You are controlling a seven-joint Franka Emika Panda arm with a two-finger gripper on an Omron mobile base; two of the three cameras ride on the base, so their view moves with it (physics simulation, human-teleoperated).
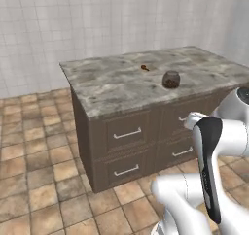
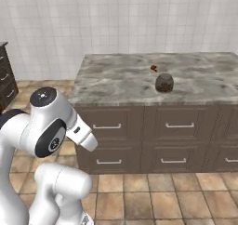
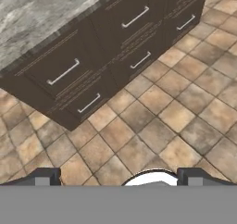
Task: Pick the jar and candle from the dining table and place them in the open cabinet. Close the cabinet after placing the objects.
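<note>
The dining table has a grey veined marble top over dark brown drawer fronts with silver handles. The jar, squat glass with brown contents, stands upright on the top toward its near edge. Just behind it sits the candle, a small orange and dark red-brown shape; whether it stands or lies I cannot tell. My gripper is open with nothing between its fingertips, held low in front of the table and looking down at the drawers and floor. The cabinet is partly in view at the left edge of the right base view.
Brown tiled floor surrounds the table, with a white tiled wall behind it. A dark brown unit stands at the left edge of the right base view. My white arm is folded close before the drawer fronts.
</note>
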